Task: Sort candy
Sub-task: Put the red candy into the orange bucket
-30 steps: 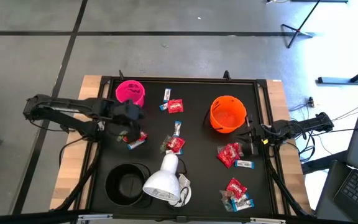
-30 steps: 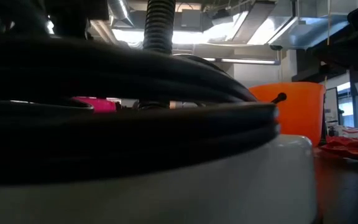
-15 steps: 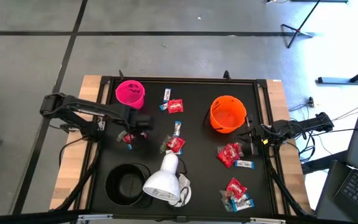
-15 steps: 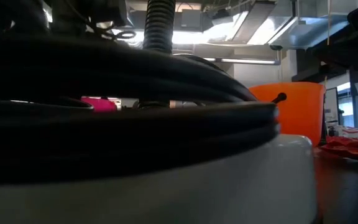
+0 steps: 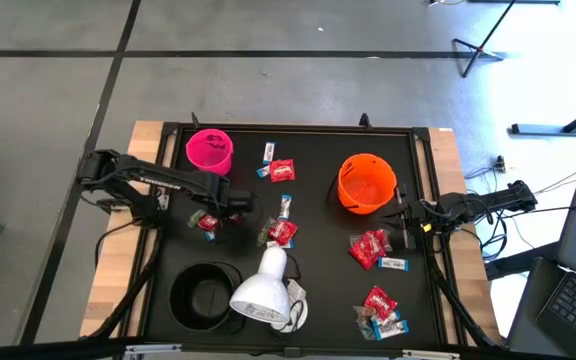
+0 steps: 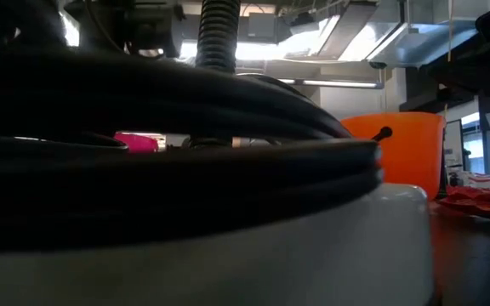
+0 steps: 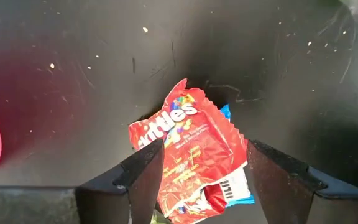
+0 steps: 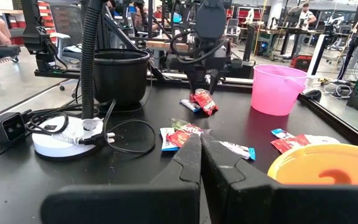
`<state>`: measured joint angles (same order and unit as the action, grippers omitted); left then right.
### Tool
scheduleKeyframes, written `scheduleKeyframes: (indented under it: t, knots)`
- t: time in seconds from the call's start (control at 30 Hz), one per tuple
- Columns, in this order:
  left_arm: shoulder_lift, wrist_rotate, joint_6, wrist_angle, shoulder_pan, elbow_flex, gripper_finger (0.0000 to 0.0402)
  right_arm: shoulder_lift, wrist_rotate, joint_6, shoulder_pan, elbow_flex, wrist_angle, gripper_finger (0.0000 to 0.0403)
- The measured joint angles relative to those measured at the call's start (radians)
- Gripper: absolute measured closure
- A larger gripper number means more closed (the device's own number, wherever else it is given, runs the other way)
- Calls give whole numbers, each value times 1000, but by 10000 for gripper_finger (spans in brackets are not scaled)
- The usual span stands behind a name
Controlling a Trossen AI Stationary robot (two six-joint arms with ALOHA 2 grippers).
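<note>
Target candy: a red crinkly packet (image 7: 188,149) with a slim white-and-blue bar (image 7: 232,188) tucked partly under it, lying flat on the dark counter (image 5: 318,270) left of centre, just below the pink cup (image 5: 209,149).
Where it lies from the left end effector: directly below and between the fingers; in the left wrist view the packet fills the gap between the two dark fingers (image 7: 143,177), one on each long side of it.
Long axis: the packet runs roughly along the line of sight of the wrist camera, so its narrow width faces the fingers; a straight drop looks enough, with no turn of the wrist.
Left end effector (image 5: 208,219): fingers spread wide apart, hovering over the packet, nothing held.
Contact: I cannot tell whether the fingertips touch the counter.
Risk: the bar under the packet may come up with it, which would mix two kinds.
Nearer arm: the left, by far; it is right over this piece.
Right end effector (image 5: 408,236): fingers pressed together, empty, waiting at the right edge of the counter beside the orange cup (image 5: 366,183), well apart from this packet.
Other candy: more red packets and bars lie near the middle (image 5: 282,230), near the top edge (image 5: 281,170) and in a cluster at the lower right (image 5: 379,301).
Obstacle: the white lamp head (image 5: 261,289) sits just below the middle, clear of the left arm's drop.
</note>
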<state>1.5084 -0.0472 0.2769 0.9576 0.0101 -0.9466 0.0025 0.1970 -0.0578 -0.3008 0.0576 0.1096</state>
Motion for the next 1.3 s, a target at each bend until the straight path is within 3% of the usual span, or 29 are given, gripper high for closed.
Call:
scheduleKeyframes:
  t: [0.17, 0.33, 0.67, 0.87, 1.3]
  knots:
    - [30, 7, -8, 2, 10, 1, 182, 0, 0, 0, 0, 0, 0, 397]
    - [51, -47, -54, 0, 17, 1, 182, 0, 0, 0, 0, 0, 0, 397]
    - [63, -29, -86, -5, 45, 1, 182, 0, 0, 0, 0, 0, 0, 397]
    - [63, 31, -21, 2, 32, -35, 182, 0, 0, 0, 0, 0, 0, 397]
    - [63, -54, 28, -10, -13, 11, 182, 0, 0, 0, 0, 0, 0, 397]
